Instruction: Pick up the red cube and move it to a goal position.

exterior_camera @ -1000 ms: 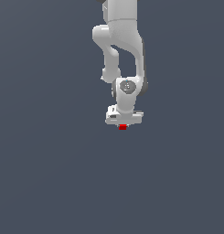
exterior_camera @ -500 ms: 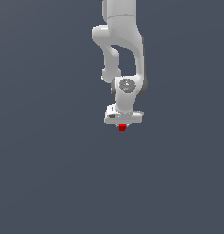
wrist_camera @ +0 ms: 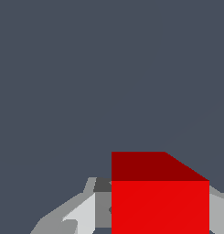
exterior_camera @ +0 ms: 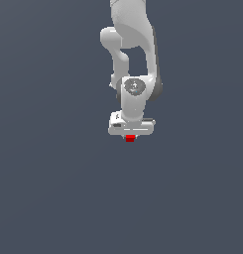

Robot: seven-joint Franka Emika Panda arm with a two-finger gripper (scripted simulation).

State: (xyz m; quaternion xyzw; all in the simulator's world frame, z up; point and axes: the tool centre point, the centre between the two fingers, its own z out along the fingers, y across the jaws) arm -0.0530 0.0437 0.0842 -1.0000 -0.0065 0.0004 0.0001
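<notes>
The red cube (exterior_camera: 130, 138) is a tiny bright red block showing just under my white gripper (exterior_camera: 130, 136), near the middle of the exterior view. In the wrist view the red cube (wrist_camera: 160, 201) is large and sits between my grey fingers (wrist_camera: 81, 215), which close against its sides. My gripper is shut on the cube. In the exterior view the fingertips are hidden behind the hand and the cube. The arm hangs down from the top of the exterior view.
A plain dark grey-blue surface (exterior_camera: 53, 188) fills the rest of both views. No other object or marker shows.
The gripper with the red cube has drifted slightly, a touch toward the exterior view's left. The grip on the cube is unchanged.
</notes>
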